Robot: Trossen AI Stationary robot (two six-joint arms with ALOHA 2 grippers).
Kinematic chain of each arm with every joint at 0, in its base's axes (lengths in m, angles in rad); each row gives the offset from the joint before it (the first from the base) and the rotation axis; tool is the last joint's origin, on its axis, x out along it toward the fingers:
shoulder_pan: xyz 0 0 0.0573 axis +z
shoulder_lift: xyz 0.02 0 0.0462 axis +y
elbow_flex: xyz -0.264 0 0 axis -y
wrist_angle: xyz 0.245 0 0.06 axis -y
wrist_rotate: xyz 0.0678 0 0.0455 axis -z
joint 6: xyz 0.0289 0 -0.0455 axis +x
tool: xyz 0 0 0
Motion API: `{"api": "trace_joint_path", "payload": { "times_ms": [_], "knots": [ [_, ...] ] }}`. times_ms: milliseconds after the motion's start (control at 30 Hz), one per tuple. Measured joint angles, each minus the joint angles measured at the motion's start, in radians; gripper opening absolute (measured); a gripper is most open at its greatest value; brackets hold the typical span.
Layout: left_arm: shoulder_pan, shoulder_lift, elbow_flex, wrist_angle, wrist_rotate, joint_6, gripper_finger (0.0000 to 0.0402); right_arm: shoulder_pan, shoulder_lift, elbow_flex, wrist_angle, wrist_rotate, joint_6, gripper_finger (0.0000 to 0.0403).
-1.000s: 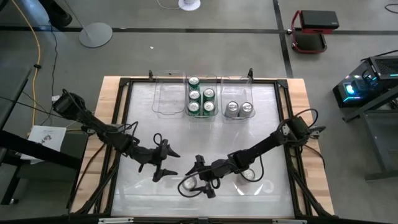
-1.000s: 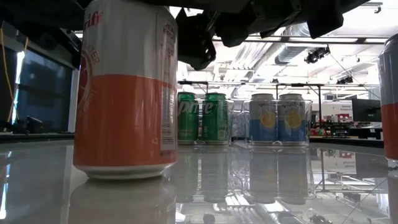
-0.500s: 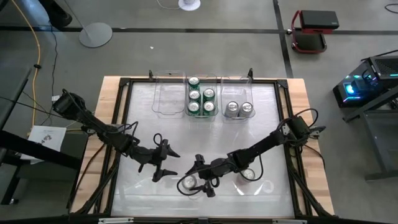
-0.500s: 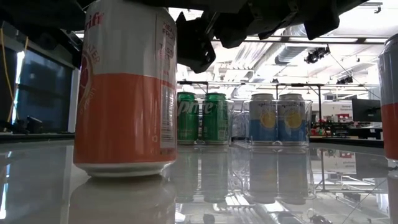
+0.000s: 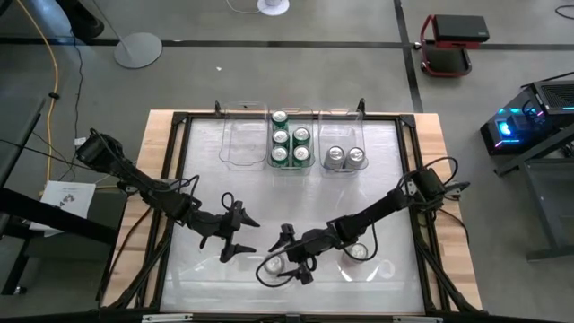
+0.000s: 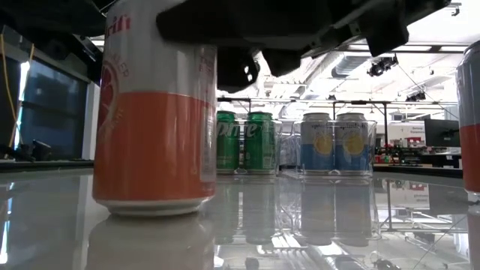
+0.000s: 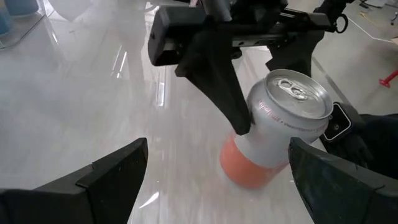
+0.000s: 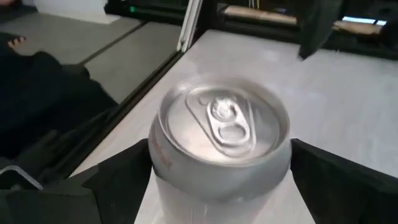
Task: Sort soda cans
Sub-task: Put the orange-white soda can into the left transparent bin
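A soda can, silver above and orange below (image 5: 273, 266) (image 6: 154, 135) (image 7: 277, 130) (image 8: 221, 137), stands upright on its base near the table's near edge. My right gripper (image 5: 280, 262) (image 8: 221, 180) is shut on it. My left gripper (image 5: 240, 233) (image 7: 217, 180) is open, hovers just left of the can and touches nothing. A second such can (image 5: 359, 254) (image 6: 471, 112) stands to the right. Green cans (image 5: 291, 144) (image 6: 245, 142) fill the middle bin. Two silver-topped cans (image 5: 344, 157) (image 6: 336, 142) stand in the right bin. My right gripper has the can between its two fingers, which lie on opposite sides of the upper side wall (image 8: 158, 158) just below the rim. One finger (image 7: 241, 121) shows pressed against the silver part. The fingers slant down from the table's right. The can stands upright on the table.
Three clear bins line the far edge; the left one (image 5: 242, 144) holds nothing. A black frame (image 5: 179, 121) borders the glossy table top. Between the bins and the grippers lies bare table. Cables trail along both arms.
My right gripper has come down and farther over the can, so that its body now spans the can's top in the low view. The can has slid slightly along the table and stays upright.
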Motion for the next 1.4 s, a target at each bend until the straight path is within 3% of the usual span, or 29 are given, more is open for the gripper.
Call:
{"api": "trace_joint_path", "payload": {
  "times_ms": [533, 767, 933, 1133, 1400],
  "knots": [
    [-0.018, 0.0, 0.0, -0.005, -0.026, 0.001, 0.0365, -0.007, 0.06, 0.003, 0.154, -0.037, 0.008, 0.0354],
    [-0.048, -0.052, 0.0, -0.031, -0.085, 0.008, 0.0365, -0.007, 0.061, 0.003, 0.151, -0.019, 0.007, 0.0315],
    [-0.089, -0.167, 0.05, -0.258, -0.197, 0.004, 0.0365, -0.019, 0.063, 0.029, 0.135, 0.016, -0.003, 0.0286],
    [-0.155, -0.297, 0.139, -0.55, -0.359, -0.007, 0.0365, -0.066, 0.063, 0.136, 0.096, 0.056, -0.134, 0.0285],
    [-0.248, -0.413, 0.182, -0.753, -0.525, -0.065, 0.0365, -0.254, 0.069, 0.187, 0.1, 0.073, -0.178, 0.0285]
  ]
}}
